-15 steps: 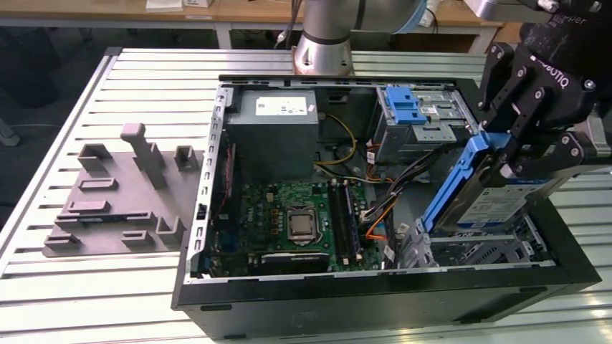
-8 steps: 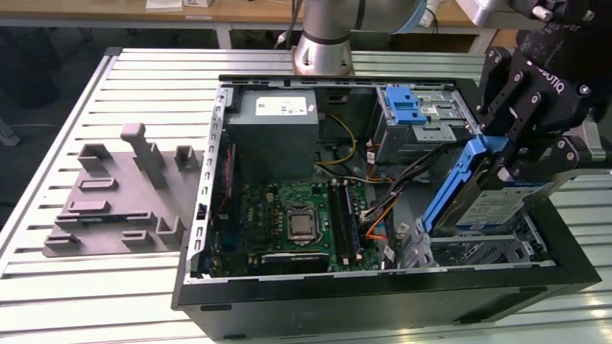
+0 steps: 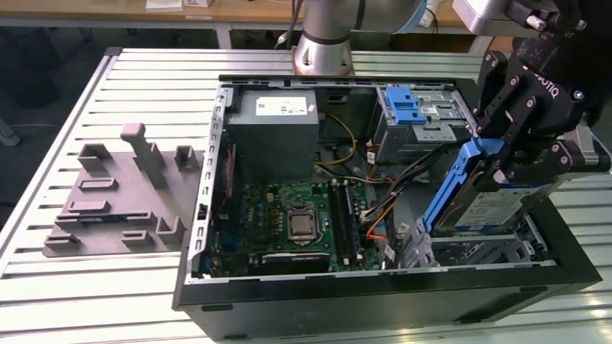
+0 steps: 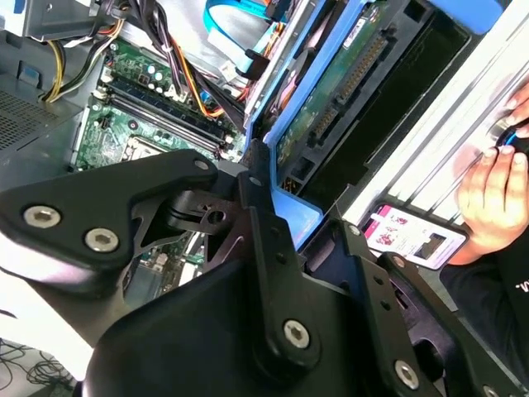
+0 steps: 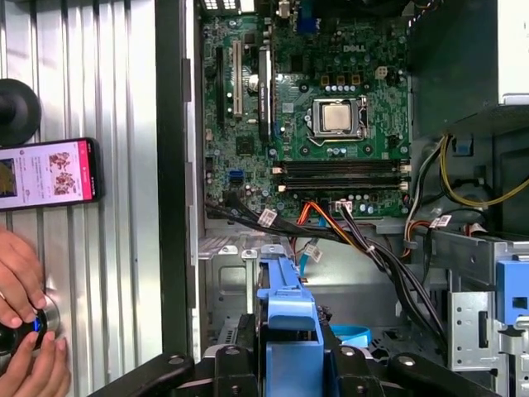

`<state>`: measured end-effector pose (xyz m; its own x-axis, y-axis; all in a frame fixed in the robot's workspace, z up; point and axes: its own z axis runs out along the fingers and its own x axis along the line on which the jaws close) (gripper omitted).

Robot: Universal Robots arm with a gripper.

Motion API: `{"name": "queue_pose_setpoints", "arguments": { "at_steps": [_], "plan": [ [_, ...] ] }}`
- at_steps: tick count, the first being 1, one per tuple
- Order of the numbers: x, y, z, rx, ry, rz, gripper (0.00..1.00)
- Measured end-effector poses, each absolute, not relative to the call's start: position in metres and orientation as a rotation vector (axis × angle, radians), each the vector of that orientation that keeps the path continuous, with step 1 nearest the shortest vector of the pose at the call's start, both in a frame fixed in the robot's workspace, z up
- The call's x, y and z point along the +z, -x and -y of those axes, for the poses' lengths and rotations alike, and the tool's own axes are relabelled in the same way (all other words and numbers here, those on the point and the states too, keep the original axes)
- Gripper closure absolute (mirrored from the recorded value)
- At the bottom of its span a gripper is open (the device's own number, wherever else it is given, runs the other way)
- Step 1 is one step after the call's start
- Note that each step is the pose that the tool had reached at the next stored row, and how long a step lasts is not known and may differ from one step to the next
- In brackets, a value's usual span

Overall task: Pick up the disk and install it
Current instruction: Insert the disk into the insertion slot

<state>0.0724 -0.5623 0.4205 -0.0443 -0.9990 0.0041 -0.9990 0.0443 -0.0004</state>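
The disk (image 3: 483,204), a silver-grey drive with a blue-and-white label in a blue plastic frame, hangs tilted on edge over the metal drive cage (image 3: 483,251) at the front corner of the open computer case, on the exterior view's right. My black gripper (image 3: 497,161) is shut on its upper part. In the first wrist view the frame's blue end (image 5: 289,318) sticks out between my fingers (image 5: 235,364) above the cage floor (image 5: 240,277). The second wrist view shows the disk's green circuit side (image 4: 343,78).
Inside the case are the motherboard (image 3: 297,215), a grey power supply box (image 3: 277,125), a bay with a blue latch (image 3: 406,104), and loose cables (image 3: 383,193) beside the cage. A grey fixture plate (image 3: 115,193) lies on the slatted table. A person's hand (image 5: 21,289) and a phone (image 5: 50,174) are beside the case.
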Motion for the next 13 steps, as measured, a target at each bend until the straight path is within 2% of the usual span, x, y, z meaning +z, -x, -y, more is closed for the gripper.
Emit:
{"name": "queue_pose_setpoints", "arguments": {
  "at_steps": [13],
  "plan": [
    [0.4225, -0.0728, 0.5623, -0.005, -2.168, 2.265, 0.64]
  ]
}}
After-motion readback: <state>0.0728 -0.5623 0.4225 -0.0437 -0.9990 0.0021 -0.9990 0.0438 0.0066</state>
